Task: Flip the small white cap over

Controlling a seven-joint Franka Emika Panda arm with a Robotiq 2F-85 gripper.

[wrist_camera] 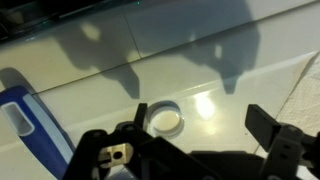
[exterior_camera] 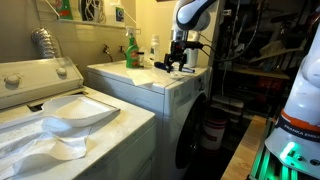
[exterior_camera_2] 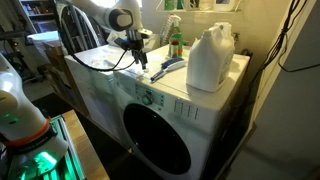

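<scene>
The small white cap (wrist_camera: 165, 120) lies on the white top of the washer (wrist_camera: 230, 60) with its open hollow side up. My gripper (wrist_camera: 203, 125) is open just above the top. Its left finger stands right beside the cap and its right finger is well off to the right, so the cap lies near the left finger, inside the gap. Nothing is held. In both exterior views the gripper (exterior_camera: 178, 64) (exterior_camera_2: 138, 56) hangs low over the machine's top. The cap is too small to make out there.
A blue and white tool (wrist_camera: 22, 128) (exterior_camera_2: 168, 68) lies beside the gripper. A big white jug (exterior_camera_2: 210, 58) and a green bottle (exterior_camera_2: 175, 42) (exterior_camera: 131, 50) stand on the machine. A second machine with a white cloth (exterior_camera: 65, 122) stands alongside.
</scene>
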